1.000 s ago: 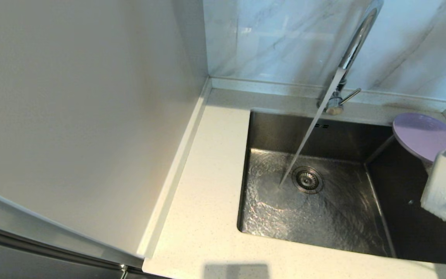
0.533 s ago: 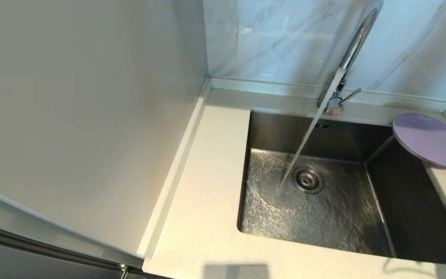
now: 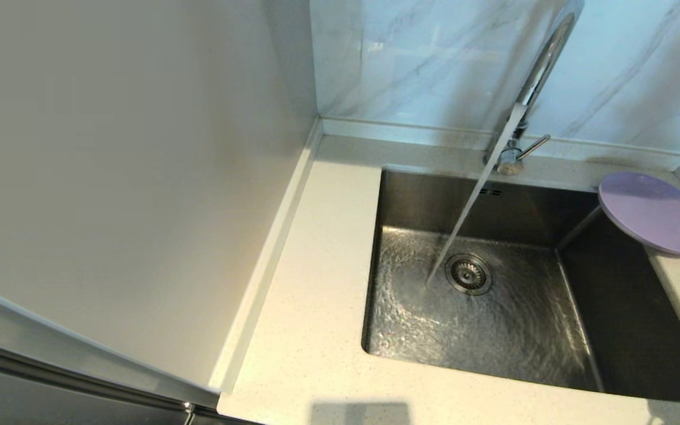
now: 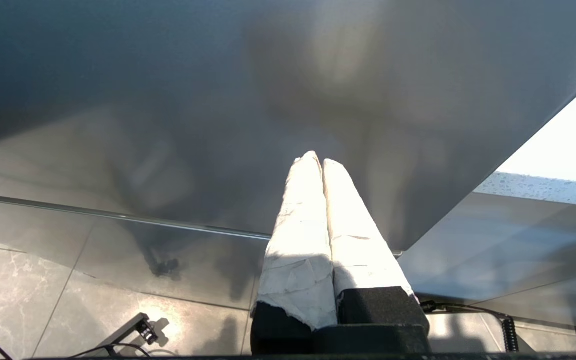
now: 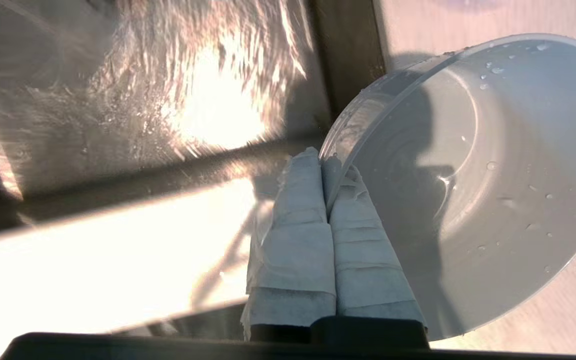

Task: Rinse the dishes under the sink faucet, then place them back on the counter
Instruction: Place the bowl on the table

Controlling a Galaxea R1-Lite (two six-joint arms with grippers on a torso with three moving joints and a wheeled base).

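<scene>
Bowl [image 5: 468, 180] rim sits pinched in right tool [image 5: 324, 161].

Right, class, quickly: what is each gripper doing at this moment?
Left gripper: shut, holding nothing, parked away from the sink.
Right gripper: shut on the rim of the bowl, beside the sink.

both grippers' fingers [image 5: 293, 220] pressed together
</scene>
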